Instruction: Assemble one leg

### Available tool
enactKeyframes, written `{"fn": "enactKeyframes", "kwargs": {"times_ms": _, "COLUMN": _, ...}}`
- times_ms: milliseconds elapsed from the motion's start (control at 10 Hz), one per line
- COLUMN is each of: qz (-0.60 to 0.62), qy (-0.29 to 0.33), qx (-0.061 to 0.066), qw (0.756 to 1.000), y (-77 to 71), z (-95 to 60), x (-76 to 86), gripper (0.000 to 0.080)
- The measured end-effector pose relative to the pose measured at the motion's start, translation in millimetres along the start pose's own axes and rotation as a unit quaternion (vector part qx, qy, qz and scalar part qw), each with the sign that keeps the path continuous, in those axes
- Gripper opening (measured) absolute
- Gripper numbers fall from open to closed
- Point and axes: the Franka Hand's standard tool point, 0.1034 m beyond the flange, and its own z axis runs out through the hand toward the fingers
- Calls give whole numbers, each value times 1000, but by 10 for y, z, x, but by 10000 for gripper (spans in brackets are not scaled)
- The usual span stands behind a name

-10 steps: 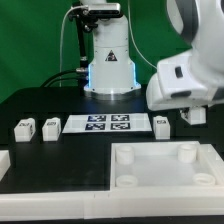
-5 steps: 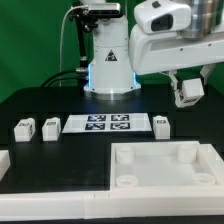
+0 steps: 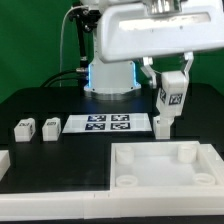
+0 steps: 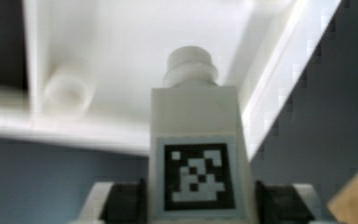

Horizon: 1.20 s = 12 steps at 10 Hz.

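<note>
We see the leg (image 3: pixel 171 101) off the table (image 3: pixel 50 100), held in the air on the exterior view's right, with its black-and-white tag (image 3: pixel 173 97) facing that camera. It hangs roughly upright, slightly tilted, with its lower end just beyond the far edge of the large white tray-like part (image 3: pixel 150 185). Something white sits at that lower end, and we cannot tell whether it belongs to the held leg or to another piece on the table.

The gripper (image 3: pixel 170 82) is clamped on the leg's upper part. In the wrist view its dark fingers (image 4: pixel 119 203) press on either side of the leg (image 4: pixel 197 130), spread only as wide as the post. That view shows the tag (image 4: pixel 197 180) close up and a round peg (image 4: pixel 190 65) at the leg's free end. The peg points toward the tray-like part (image 4: pixel 140 40), where one round socket (image 4: pixel 60 90) shows, blurred.

On the table, the marker board (image 3: pixel 108 124) lies flat just to the exterior view's left of the held leg. Two more legs (image 3: pixel 24 128) (image 3: pixel 49 127) lie side by side (near each other, not touching) further left. The arm's base (image 3: pixel 112 62) stands behind, glowing blue at its foot.
</note>
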Motion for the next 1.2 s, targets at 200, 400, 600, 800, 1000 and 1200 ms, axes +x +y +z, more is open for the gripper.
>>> {"fn": "enactKeyframes", "kwargs": {"times_ms": 200, "qz": -8, "qy": 88, "qx": -19, "qw": 996, "y": 33, "z": -192, "x": 281, "gripper": 292}}
{"fn": "enactKeyframes", "kwargs": {"times_ms": 400, "qz": -11, "qy": 155, "qx": -39, "qw": 987, "y": 130, "z": -117, "x": 169, "gripper": 292}}
{"fn": "enactKeyframes", "kwargs": {"times_ms": 600, "qz": -10, "qy": 151, "qx": -38, "qw": 988, "y": 127, "z": -101, "x": 162, "gripper": 292}}
{"fn": "enactKeyframes", "kwargs": {"times_ms": 800, "qz": -10, "qy": 143, "qx": -25, "qw": 989, "y": -22, "z": 58, "x": 177, "gripper": 292}}
{"fn": "enactKeyframes", "kwargs": {"times_ms": 1000, "qz": -12, "qy": 141, "qx": -7, "qw": 990, "y": -197, "z": 327, "x": 323, "gripper": 292}}
{"fn": "enactKeyframes", "kwargs": {"times_ms": 1200, "qz": -9, "qy": 148, "qx": 1, "qw": 989, "y": -330, "z": 490, "x": 469, "gripper": 292}}
